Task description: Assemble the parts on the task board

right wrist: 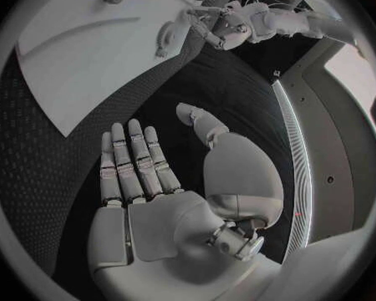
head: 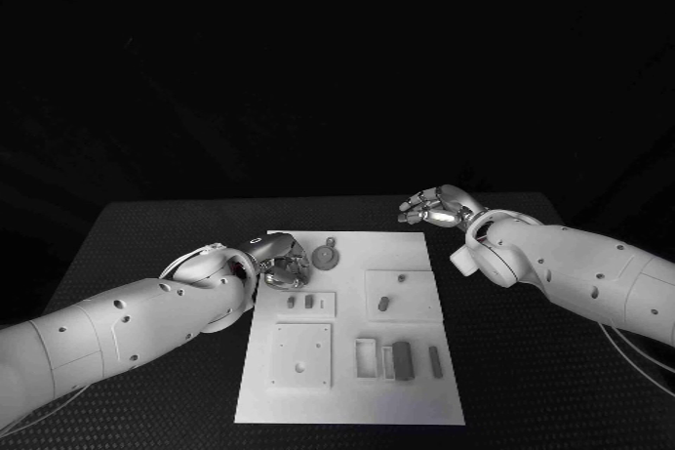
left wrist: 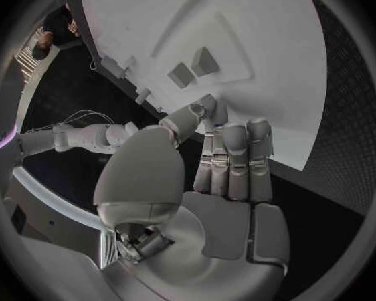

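1. Task board (head: 352, 372): white plate, mid black surface (head: 140, 235), long side running away from robot.
2. Parts on board: round disc w/ small tab (head: 328, 255) near far edge; two small upright pieces (head: 299, 301) on raised square pad, left-centre; two small pieces (head: 382, 302) on square pad right of that; flat plate w/ holes (head: 302, 355) near left; open rectangular frame (head: 367, 356) beside two dark bars (head: 403, 360) + thinner bar (head: 435, 362), near right.
3. Left hand (head: 282, 265): over board's left edge, just beside disc, between it and the two upright pieces. Fingers (left wrist: 234, 157) together and curled, thumb alongside, tips at board edge; nothing seen held. Contact w/ board: can't tell.
4. Right hand (head: 439, 208): off board, above bare surface past far right corner, well apart from parts. Fingers (right wrist: 134, 160) straight, slightly spread, palm open, empty.
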Controlling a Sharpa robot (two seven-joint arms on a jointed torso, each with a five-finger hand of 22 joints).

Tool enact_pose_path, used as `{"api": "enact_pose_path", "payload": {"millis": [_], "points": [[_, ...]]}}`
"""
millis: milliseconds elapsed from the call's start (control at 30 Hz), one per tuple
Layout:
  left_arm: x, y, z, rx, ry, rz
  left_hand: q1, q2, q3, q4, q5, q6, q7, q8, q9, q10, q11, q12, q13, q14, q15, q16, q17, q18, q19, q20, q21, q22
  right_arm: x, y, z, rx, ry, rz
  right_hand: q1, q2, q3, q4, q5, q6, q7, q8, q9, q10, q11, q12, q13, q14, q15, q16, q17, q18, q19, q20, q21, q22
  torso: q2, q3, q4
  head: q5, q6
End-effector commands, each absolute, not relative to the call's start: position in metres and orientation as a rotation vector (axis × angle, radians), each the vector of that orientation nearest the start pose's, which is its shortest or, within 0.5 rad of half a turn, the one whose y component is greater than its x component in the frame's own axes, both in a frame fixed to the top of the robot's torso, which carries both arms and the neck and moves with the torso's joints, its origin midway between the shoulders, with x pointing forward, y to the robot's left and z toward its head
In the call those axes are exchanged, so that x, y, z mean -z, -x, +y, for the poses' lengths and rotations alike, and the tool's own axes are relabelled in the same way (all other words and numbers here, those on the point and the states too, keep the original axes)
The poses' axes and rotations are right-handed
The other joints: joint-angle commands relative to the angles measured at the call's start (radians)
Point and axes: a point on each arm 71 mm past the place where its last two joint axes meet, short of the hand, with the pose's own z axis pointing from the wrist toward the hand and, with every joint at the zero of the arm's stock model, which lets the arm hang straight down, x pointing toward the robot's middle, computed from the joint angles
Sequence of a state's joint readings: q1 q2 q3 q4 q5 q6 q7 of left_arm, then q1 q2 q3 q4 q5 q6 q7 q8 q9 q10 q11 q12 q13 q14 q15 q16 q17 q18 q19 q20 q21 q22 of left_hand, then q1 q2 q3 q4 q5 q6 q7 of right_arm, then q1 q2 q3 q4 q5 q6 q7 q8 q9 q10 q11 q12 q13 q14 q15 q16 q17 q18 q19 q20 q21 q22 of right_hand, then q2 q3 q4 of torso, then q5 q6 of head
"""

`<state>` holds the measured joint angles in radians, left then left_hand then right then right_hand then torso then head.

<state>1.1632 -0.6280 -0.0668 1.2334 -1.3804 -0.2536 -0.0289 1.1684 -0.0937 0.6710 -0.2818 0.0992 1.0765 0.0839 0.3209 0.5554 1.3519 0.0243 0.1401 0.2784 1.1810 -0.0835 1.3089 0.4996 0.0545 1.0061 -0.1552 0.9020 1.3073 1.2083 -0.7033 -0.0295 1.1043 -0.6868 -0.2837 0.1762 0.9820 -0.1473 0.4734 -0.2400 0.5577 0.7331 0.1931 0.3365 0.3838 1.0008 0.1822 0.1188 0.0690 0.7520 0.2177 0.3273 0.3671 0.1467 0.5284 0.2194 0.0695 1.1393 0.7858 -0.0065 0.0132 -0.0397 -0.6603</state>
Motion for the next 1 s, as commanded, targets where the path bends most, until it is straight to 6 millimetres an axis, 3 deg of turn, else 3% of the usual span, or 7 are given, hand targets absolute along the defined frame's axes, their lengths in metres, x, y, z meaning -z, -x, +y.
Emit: {"api": "enact_pose_path", "payload": {"millis": [33,433,833,1000], "points": [[0.2427,-0.5191,0.1708,0.639,-0.152,1.832,0.002,0.009,0.004,0.0,0.004,0.005,0.003,0.002,0.001,0.004,-0.001,-0.005,0.0,0.004,-0.005,0.006,-0.001,0.033,0.003,-0.029,0.006,0.017,0.1982,-0.557,-0.2598,-0.957,-0.561,1.616,-0.007,0.004,0.004,0.0,0.002,-0.008,0.006,0.005,-0.001,0.002,0.004,-0.007,0.0,-0.008,0.001,0.003,-0.001,-0.007,-0.007,-0.001,-0.004,0.001,0.001,-0.0001,-0.0016,0.001,0.001],[0.2433,-0.5191,0.172,0.653,-0.124,1.836,0.0,0.009,0.003,-0.001,0.003,-0.001,0.006,-0.001,0.001,0.0,0.0,-0.009,0.0,0.002,-0.004,0.004,-0.001,0.033,0.002,-0.028,0.006,0.017,0.1982,-0.557,-0.2601,-0.956,-0.561,1.615,-0.007,0.004,0.004,0.0,0.002,-0.008,0.006,0.005,-0.001,0.002,0.004,-0.007,0.0,-0.008,0.001,0.004,-0.002,-0.007,-0.007,-0.001,-0.004,0.001,0.0,0.0004,-0.0002,-0.002,0.0],[0.2409,-0.5185,0.1722,0.679,-0.11,1.798,0.011,-0.008,0.001,-0.005,0.001,-0.031,0.018,-0.016,-0.001,0.001,0.0,-0.008,0.003,-0.004,-0.003,0.002,-0.002,0.033,-0.005,-0.026,0.004,0.017,0.1983,-0.5571,-0.2604,-0.956,-0.562,1.615,-0.007,0.004,0.004,0.0,0.002,-0.009,0.006,0.005,-0.002,0.002,0.004,-0.007,0.0,-0.008,0.001,0.004,-0.002,-0.007,-0.007,-0.001,-0.004,0.001,0.001,-0.0007,0.0002,-0.004,-0.001],[0.2404,-0.5192,0.1738,0.683,-0.093,1.789,0.02,-0.021,0.0,-0.004,0.001,-0.081,0.036,-0.043,-0.012,0.0,0.001,-0.009,0.004,-0.005,-0.003,0.001,-0.003,0.031,-0.004,-0.027,0.004,0.017,0.1982,-0.5571,-0.2606,-0.955,-0.562,1.614,-0.007,0.004,0.003,0.0,0.002,-0.009,0.006,0.005,-0.002,0.001,0.005,-0.007,0.0,-0.008,0.001,0.004,-0.002,-0.007,-0.007,-0.001,-0.004,0.001,0.0,0.0,-0.0001,-0.003,0.0]]}}
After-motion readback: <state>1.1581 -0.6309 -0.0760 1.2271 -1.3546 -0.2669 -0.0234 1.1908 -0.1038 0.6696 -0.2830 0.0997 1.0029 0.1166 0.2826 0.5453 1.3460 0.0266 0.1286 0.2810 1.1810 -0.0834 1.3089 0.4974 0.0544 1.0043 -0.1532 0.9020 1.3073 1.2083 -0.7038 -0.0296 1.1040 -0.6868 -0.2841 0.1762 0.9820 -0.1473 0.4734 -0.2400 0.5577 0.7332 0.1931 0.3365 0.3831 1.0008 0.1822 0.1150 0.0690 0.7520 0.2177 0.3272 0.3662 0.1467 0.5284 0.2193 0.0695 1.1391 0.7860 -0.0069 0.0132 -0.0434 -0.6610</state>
